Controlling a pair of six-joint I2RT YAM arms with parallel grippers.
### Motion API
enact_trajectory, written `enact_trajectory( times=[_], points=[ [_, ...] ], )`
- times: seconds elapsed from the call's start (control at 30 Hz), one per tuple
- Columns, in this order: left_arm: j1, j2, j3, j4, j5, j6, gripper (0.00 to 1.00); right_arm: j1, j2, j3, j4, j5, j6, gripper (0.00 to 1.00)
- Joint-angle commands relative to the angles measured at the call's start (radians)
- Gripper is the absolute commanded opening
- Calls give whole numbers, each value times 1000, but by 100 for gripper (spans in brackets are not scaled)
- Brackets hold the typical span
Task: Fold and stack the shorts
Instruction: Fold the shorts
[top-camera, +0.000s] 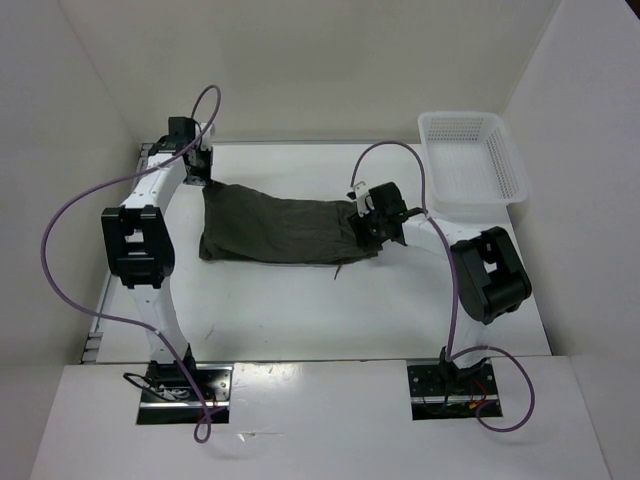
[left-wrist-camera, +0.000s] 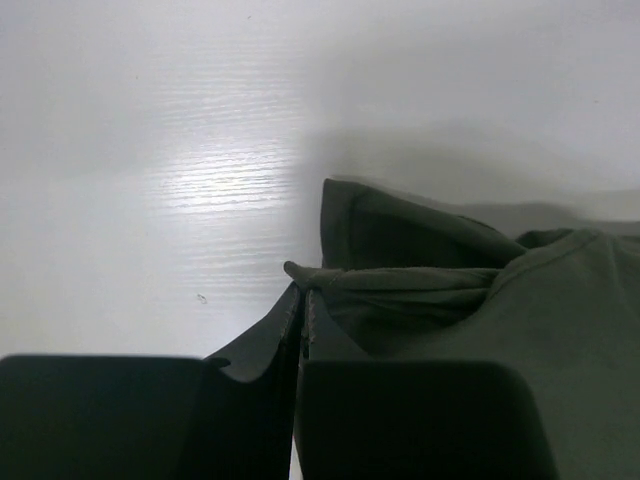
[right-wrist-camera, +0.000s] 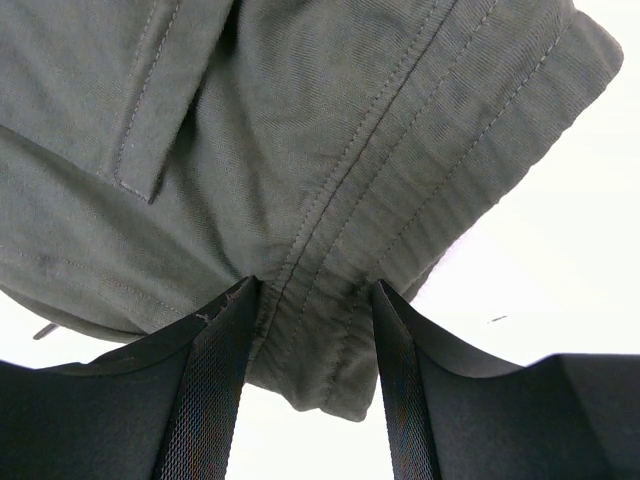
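The dark olive-green shorts (top-camera: 280, 228) lie stretched across the middle of the white table, wrinkled. My left gripper (top-camera: 199, 170) is at their far left corner. In the left wrist view its jaws (left-wrist-camera: 303, 296) are pressed together on a folded edge of the shorts (left-wrist-camera: 480, 300). My right gripper (top-camera: 366, 222) is at the right end of the shorts. In the right wrist view the gripper (right-wrist-camera: 312, 300) has its two fingers part open over the bunched elastic waistband (right-wrist-camera: 320, 330), and the cloth (right-wrist-camera: 300, 120) spreads away above them.
A white plastic mesh basket (top-camera: 470, 160) stands at the far right of the table (top-camera: 300, 310), beyond my right arm. White walls close in the back and both sides. Purple cables loop off both arms.
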Motion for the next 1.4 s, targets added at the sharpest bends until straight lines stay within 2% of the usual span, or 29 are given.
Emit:
enact_trajectory(
  times=[0.0, 0.03, 0.13, 0.2, 0.27, 0.33, 0.43, 0.47, 0.6, 0.63, 0.7, 0.73, 0.8, 0.83, 0.87, 0.97, 1.07, 1.17, 1.37],
  points=[
    [3, 78, 15, 21, -122, 4, 0, 2, -48, -29, -10, 28, -32, 55],
    [3, 93, 3, 21, -165, 4, 0, 2, -48, -40, -10, 28, -32, 55],
    [3, 139, 3, 21, -178, 4, 0, 2, -48, -49, -10, 28, -32, 55],
    [-8, 151, 58, -13, -118, 4, 3, 2, -48, -37, -10, 19, -32, 61],
    [-19, 122, 72, -37, -8, 4, 41, 2, -58, 1, -10, -1, -22, 65],
    [-28, 67, 81, -48, 49, 4, 68, 2, -58, 30, -19, -1, 2, 69],
    [-28, -19, 101, -82, 51, 4, 83, 2, -68, 73, -30, -10, 36, 70],
    [-28, -43, 101, -82, 42, 4, 85, 2, -80, 74, -30, -19, 57, 70],
    [-7, -196, 24, -143, 23, 4, 87, 2, -117, 61, -39, -30, 82, 70],
    [-6, -221, -9, -161, 23, 4, 84, 2, -117, 45, -39, -30, 82, 70],
    [3, -278, -137, -230, 78, 4, 76, 2, -126, 28, -39, -30, 82, 70],
    [3, -293, -187, -253, 101, 4, 66, 2, -135, 12, -39, -30, 82, 70],
    [3, -319, -282, -310, 184, 4, 57, 2, -135, 3, -39, -30, 82, 70],
    [3, -335, -354, -323, 207, 4, 48, 2, -135, 3, -39, -30, 73, 70],
    [3, -344, -384, -332, 242, 4, 45, 2, -135, 3, -39, -30, 73, 70],
    [3, -355, -460, -323, 261, 4, 45, 2, -135, 3, -39, -30, 64, 70],
    [3, -355, -482, -301, 295, 4, 53, 2, -126, -6, -39, -30, 54, 70],
    [3, -355, -491, -269, 315, 4, 56, 2, -126, -26, -30, -30, 54, 71],
    [3, -333, -566, -179, 200, 4, 58, 2, -126, -55, -12, 3, 54, 71]
  ],
)
